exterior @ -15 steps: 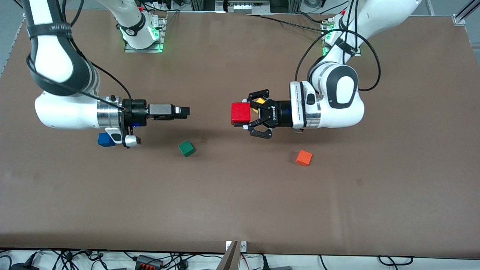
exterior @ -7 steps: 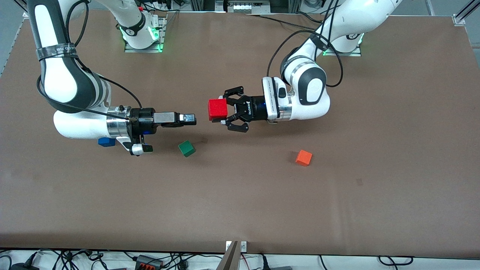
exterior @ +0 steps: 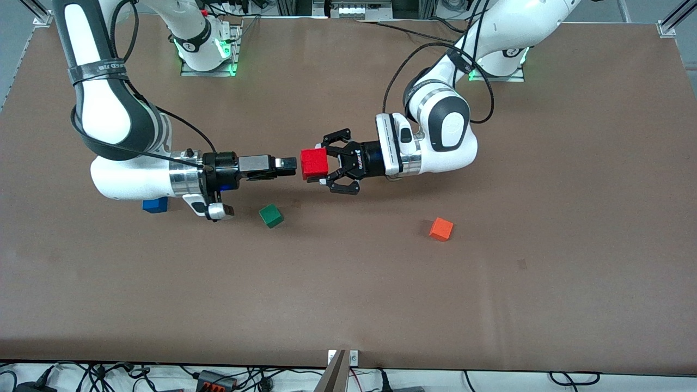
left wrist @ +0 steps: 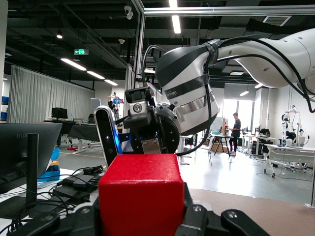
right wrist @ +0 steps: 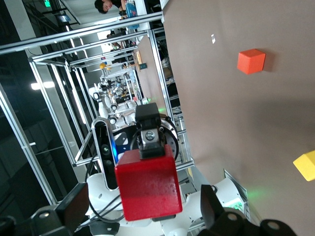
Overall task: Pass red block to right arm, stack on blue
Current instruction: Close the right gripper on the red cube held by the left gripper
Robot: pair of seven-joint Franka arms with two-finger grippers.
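Over the table [exterior: 348,299], left hand [exterior: 318,166] grips red block [exterior: 314,163].

A bright red block [exterior: 315,163] is showing near the centre of the front view, between a black linkage gripper [exterior: 325,165] on a white, grey-capped arm and a slim black gripper [exterior: 293,165] on a white arm with a silver wrist. A dark blue cube [exterior: 155,205] is peeking out at centre-left. A green cube [exterior: 271,215] is sitting just below centre and an orange cube [exterior: 441,229] lower right. A yellow cube [right wrist: 306,165] is showing at the right wrist view's right edge. The table [exterior: 348,283] is lying plain brown.
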